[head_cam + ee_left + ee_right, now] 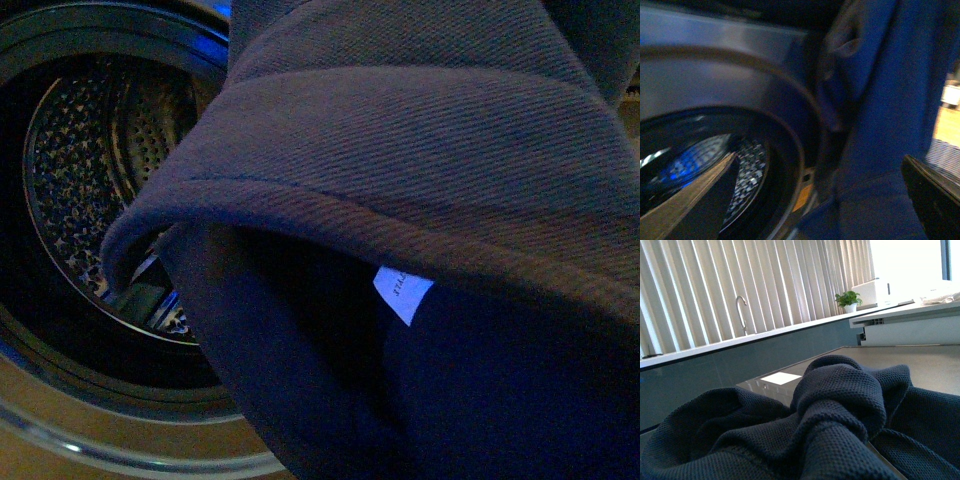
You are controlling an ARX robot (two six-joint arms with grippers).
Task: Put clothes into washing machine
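The clothes point(420, 130), dark navy and floppy with a small white tag point(403, 293), hang close before the front camera and cover most of it. Behind them at left is the washing machine's open porthole with its perforated steel drum point(80, 180). In the left wrist view my left gripper point(825, 200) is open, its fingers point(700, 200) spread before the porthole rim, with the clothes point(880, 125) hanging between them, the drum point(745, 170) and an orange sticker point(802, 197) beyond. My right gripper is shut on the clothes point(835, 405), which bunch over it and hide its fingers.
The right wrist view shows a grey flat top point(920, 365) under the fabric. Behind it are a long counter with a tap point(741, 307), a potted plant point(847, 300) and vertical blinds point(765, 280).
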